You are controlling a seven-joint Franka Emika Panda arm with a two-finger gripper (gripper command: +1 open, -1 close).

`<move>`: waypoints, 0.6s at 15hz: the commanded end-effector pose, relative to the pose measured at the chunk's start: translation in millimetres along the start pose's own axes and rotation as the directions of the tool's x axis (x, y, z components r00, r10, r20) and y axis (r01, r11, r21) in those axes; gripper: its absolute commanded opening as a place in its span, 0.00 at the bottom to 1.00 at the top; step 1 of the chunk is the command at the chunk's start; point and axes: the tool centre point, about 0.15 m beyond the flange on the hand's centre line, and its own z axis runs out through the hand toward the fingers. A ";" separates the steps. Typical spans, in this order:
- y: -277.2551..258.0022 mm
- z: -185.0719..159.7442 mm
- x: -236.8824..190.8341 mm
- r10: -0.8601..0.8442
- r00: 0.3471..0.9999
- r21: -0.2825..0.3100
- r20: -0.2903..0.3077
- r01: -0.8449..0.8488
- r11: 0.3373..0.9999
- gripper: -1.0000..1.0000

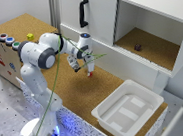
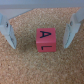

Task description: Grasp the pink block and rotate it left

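- We see the pink block [image 2: 43, 40] lying on the cork desk [image 1: 78, 91], below the gripper [image 1: 90, 72].
- Our jaws stand open, one finger on each side of the block, neither touching it.
- A white tray [image 1: 101, 112] sits nearby on the desk.
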 end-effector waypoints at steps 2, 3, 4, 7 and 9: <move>-0.8 23.5 26.6 -0.021 1.000 -0.039 -0.010 0.020 0.999 0.00; 0.3 21.1 29.1 -0.032 0.999 -0.044 -0.021 0.031 0.999 0.00; -1.2 22.2 27.6 -0.039 0.999 -0.041 -0.030 0.038 0.998 0.00; -2.9 22.7 28.8 -0.069 0.997 -0.038 -0.041 0.067 0.997 0.00; -3.2 21.9 29.4 -0.097 0.993 -0.054 -0.062 0.094 0.994 0.00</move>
